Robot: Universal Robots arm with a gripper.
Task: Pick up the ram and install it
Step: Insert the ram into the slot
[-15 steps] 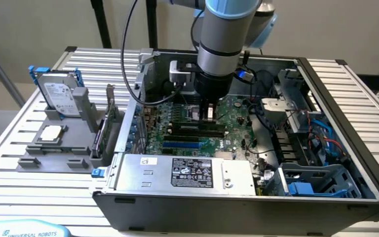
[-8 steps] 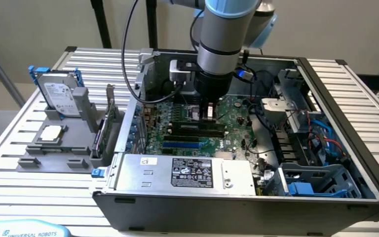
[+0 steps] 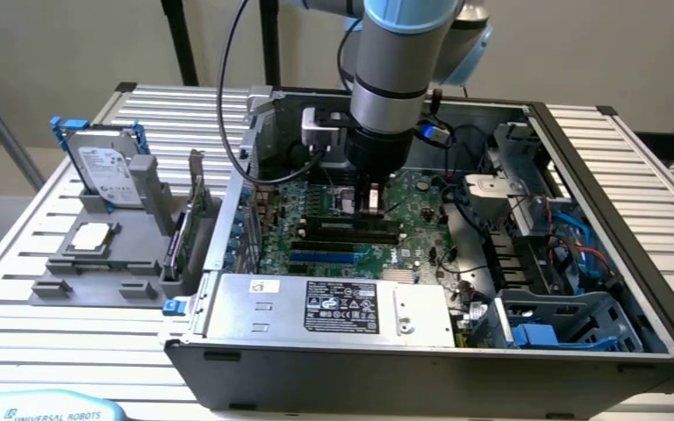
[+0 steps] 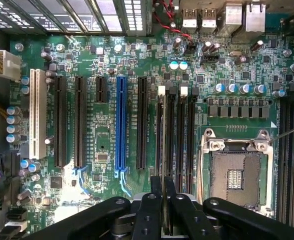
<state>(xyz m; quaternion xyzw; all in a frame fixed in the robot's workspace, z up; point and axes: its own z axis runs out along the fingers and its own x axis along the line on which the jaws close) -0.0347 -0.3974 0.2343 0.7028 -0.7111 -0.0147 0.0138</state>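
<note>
Upright and edge-on, the ram [image 4: 167, 130], a long thin dark-green circuit-board stick, stands over the black memory slots [image 4: 179, 135] of the green motherboard [image 4: 107, 65], beside the silver processor socket [image 4: 236, 172] and apart from the blue expansion slot [image 4: 120, 125]. Its near end is pinched between the black fingers of the gripper [image 4: 163, 200], which are closed on it. Seen from the exterior view, the gripper [image 3: 371, 203] reaches down into the open grey computer case [image 3: 431, 360], with a grey holder [image 3: 115, 254] carrying a hard drive [image 3: 105, 167] on the exterior view's left.
</note>
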